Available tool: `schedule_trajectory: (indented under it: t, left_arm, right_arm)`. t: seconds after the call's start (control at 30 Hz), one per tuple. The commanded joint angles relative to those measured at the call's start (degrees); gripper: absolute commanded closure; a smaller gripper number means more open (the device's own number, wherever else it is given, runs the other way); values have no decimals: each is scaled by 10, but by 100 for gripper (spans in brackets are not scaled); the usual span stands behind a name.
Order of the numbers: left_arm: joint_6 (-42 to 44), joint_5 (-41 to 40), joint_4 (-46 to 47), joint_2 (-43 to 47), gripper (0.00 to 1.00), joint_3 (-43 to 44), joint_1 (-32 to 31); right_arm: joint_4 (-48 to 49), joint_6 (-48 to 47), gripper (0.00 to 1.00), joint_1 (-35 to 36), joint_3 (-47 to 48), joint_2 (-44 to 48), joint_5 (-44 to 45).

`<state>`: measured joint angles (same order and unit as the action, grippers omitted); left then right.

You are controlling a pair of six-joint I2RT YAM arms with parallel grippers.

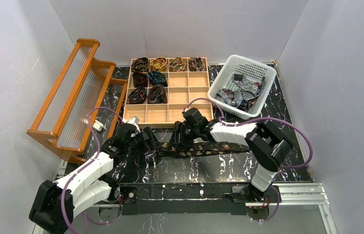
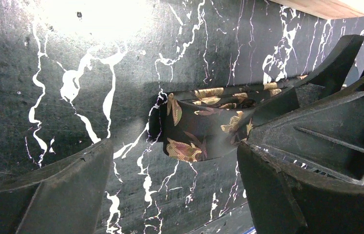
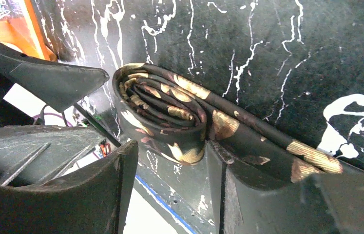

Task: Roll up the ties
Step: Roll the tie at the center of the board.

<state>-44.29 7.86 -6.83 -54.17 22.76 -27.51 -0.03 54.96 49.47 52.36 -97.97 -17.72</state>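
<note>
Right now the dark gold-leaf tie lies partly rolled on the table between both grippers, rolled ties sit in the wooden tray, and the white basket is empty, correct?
Not empty: the top external view shows the white basket holding loose ties. The dark gold-leaf tie does lie partly rolled on the table between the left gripper and right gripper, with rolled ties in the wooden tray.

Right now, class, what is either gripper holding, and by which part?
The left gripper is open, holding nothing. The right gripper straddles the rolled end of the dark tie; whether it clamps cannot be told.
</note>
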Motion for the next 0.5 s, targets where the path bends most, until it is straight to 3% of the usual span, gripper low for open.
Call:
schedule_trajectory:
  t: [0.0, 0.17, 0.47]
  left_arm:
    - [5, 5, 10, 0, 6, -4, 3]
    - [6, 7, 11, -1, 7, -9, 3]
    - [14, 20, 30, -27, 8, -17, 3]
  right_arm:
    - [2, -12, 39, -1, 22, 22, -9]
    - [-45, -9, 47, -5, 36, -6, 10]
    - [-38, -11, 62, -11, 19, -39, 6]
